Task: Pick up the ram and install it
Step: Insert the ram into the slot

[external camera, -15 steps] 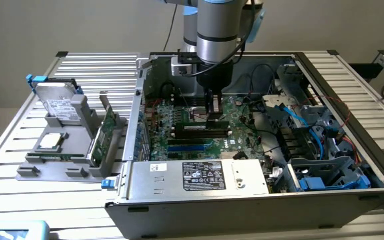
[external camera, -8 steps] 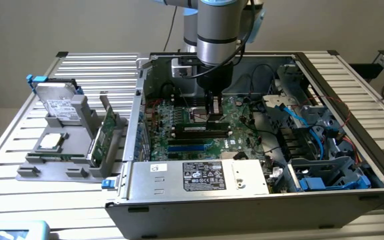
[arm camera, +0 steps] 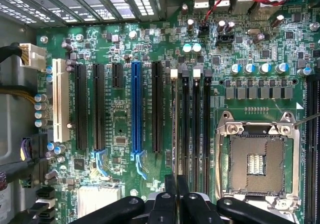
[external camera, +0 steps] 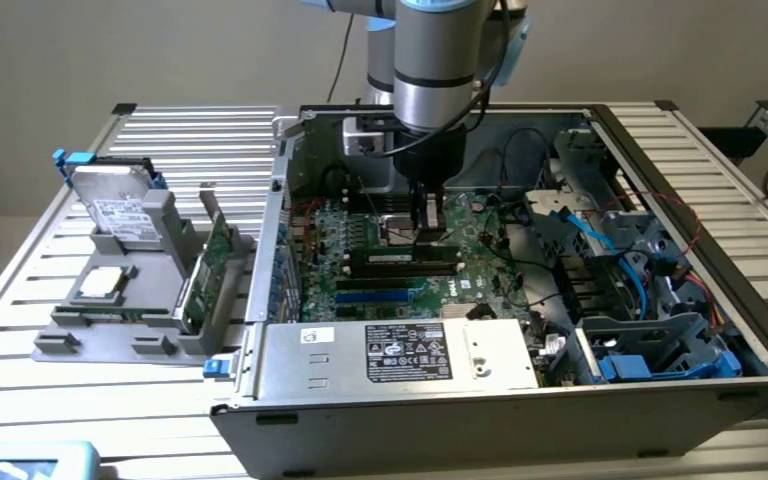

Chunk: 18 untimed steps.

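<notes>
A robotics lab or test workshop. An open computer case [external camera: 491,430] lies on a slatted metal surface [external camera: 157,140], its motherboard [arm camera: 120,119] exposed. Above the case hangs an industrial robot arm [external camera: 444,60]. Beside the case, a grey fixture [external camera: 131,335] holds loose computer parts.

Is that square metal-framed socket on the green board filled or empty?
Empty: the socket shows bare contacts inside its metal frame, no chip seated.
</notes>
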Available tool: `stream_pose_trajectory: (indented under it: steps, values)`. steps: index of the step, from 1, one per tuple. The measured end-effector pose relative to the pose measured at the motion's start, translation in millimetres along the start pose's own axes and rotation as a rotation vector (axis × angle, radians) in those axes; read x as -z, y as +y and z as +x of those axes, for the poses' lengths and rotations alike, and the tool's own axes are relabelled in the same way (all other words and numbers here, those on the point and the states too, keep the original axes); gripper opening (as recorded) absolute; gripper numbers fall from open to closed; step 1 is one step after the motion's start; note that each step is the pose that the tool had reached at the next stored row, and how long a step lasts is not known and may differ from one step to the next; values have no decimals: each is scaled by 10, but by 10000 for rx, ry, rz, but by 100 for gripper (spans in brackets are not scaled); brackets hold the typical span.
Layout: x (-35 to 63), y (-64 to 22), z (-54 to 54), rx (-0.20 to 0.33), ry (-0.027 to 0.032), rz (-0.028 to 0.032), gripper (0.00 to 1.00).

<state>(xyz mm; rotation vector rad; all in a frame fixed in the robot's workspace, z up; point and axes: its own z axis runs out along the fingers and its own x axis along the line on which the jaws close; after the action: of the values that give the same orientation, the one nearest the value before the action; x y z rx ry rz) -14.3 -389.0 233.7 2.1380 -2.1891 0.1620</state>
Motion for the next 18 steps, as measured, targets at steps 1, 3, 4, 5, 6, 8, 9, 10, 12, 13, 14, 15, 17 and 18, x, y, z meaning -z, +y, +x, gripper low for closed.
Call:
stream_pose_trajectory:
  steps: [1, 3, 4, 5, 6, 8, 9, 10, 12, 13, 14, 15, 17, 18]
  values:
    - [-4, 0, 0, 0, 0, 3, 13]
    - [-10, 0, -1, -1, 2, 12, 13]
    - [-11, 0, -1, -2, 2, 14, 13]
    - [-14, 0, -1, -2, 1, 17, 13]
    - [-17, 1, -2, -2, -1, 18, 13]
    - [-25, 1, -3, -2, -1, 19, 13]
    - [-27, 1, -3, -2, 1, 19, 13]
    - [-29, 1, -3, -2, 3, 18, 13]
    - [-31, 1, -4, -2, 4, 18, 13]
    - [-32, 1, -4, -2, 3, 19, 13]
    - [-32, 1, -4, -2, 3, 19, 13]
    - [-32, 1, -4, -2, 2, 19, 13]
    - [-32, 2, -13, -5, 0, 20, 13]
    - [-32, 1, -17, -4, 1, 19, 13]
